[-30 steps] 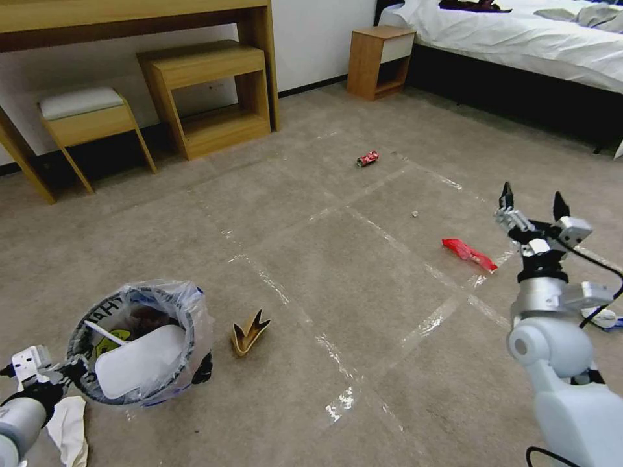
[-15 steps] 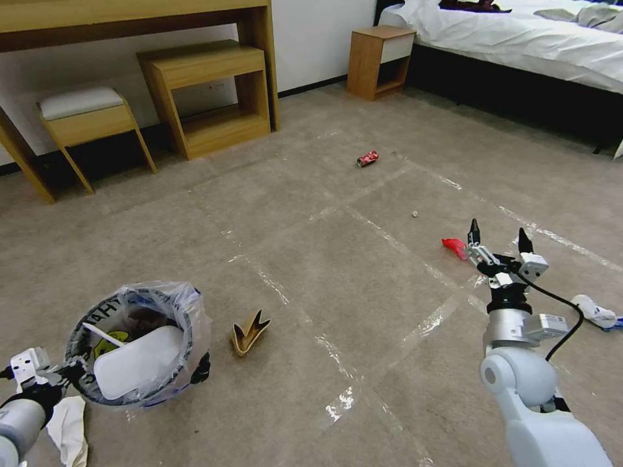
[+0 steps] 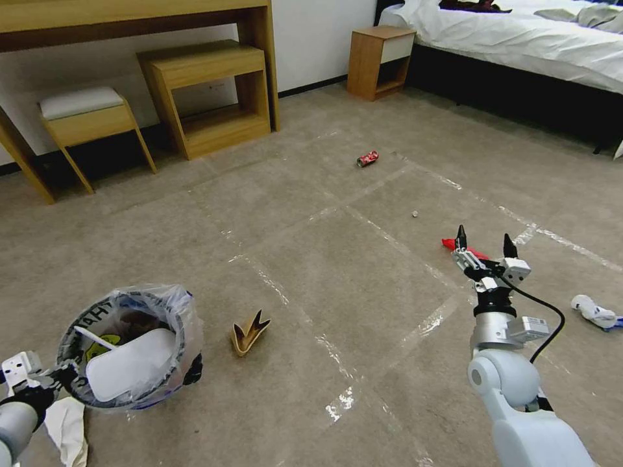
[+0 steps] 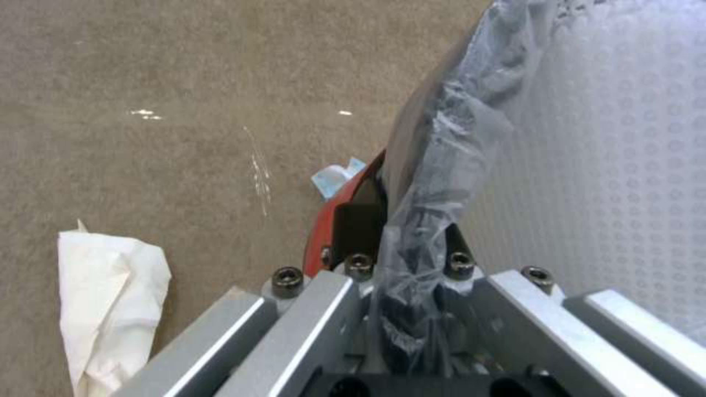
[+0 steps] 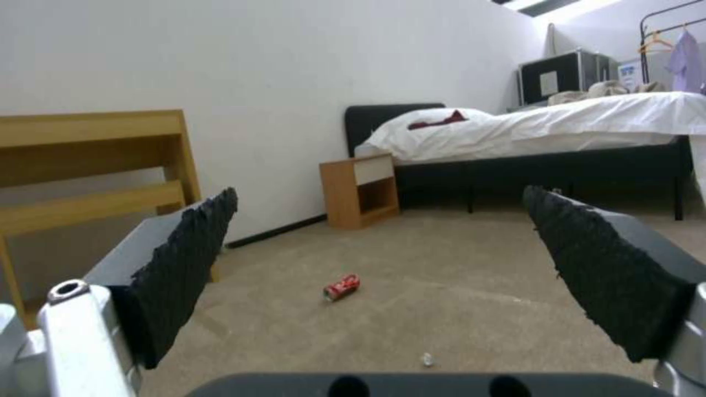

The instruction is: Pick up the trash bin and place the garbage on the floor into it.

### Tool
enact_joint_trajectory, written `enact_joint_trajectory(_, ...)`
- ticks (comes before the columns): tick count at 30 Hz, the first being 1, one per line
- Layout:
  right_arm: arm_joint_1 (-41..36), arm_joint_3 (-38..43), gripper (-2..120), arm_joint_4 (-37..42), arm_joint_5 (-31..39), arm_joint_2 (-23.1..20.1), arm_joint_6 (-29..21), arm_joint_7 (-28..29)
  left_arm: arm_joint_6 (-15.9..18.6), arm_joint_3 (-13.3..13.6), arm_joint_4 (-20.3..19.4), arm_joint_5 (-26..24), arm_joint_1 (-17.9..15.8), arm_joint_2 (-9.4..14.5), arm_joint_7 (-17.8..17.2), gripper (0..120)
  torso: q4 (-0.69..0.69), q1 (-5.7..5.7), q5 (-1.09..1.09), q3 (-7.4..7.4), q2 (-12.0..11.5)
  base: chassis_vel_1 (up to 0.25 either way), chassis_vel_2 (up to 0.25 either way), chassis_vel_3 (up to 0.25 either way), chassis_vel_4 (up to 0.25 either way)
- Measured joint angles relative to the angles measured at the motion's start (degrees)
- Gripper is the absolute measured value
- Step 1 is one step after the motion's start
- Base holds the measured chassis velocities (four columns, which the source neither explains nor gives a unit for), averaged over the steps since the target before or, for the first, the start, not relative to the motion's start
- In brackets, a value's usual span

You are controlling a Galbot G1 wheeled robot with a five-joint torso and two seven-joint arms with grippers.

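Head view shows the bin (image 3: 130,350) low at the robot's left, held by the left gripper (image 3: 55,379), which is closed on the near rim. From the left wrist view the two fingers (image 4: 358,234) pinch the black rim and the clear bag (image 4: 441,143) together, one finger outside the red wall and one inside. I judge this hold is chosen so the bin hangs with its mouth up and stays free for dropping litter in. A white slipper (image 3: 130,364) and other pieces already lie inside. A tissue (image 3: 65,425) lies on the floor (image 3: 324,285) just beside the left arm, and a torn carton (image 3: 248,332) stands near the bin on its right side.

On the right, the right gripper (image 3: 483,241) is wide open, its two black tips pointing away from the robot. It stands just in front of the red wrapper (image 3: 449,244), which it partly covers. I think it is placed there to take this wrapper. The right forearm reaches forward from the elbow, with the wrist about level, so the right wrist view looks across the carpet toward the can (image 5: 341,287), well apart. Another white piece (image 3: 594,312) lies to the right of the arm.
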Motion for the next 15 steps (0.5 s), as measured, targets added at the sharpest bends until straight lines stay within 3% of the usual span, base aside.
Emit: enact_joint_trajectory(15, 0.08, -0.3, 96, -0.01, -1.59, 0.4, -0.79, 0.08, -0.18, 0.13, 0.36, -0.11, -0.26, 0.33, 0.1, 1, 0.0, 0.0, 0.0, 0.0, 0.0, 0.0, 0.0, 0.0, 0.0)
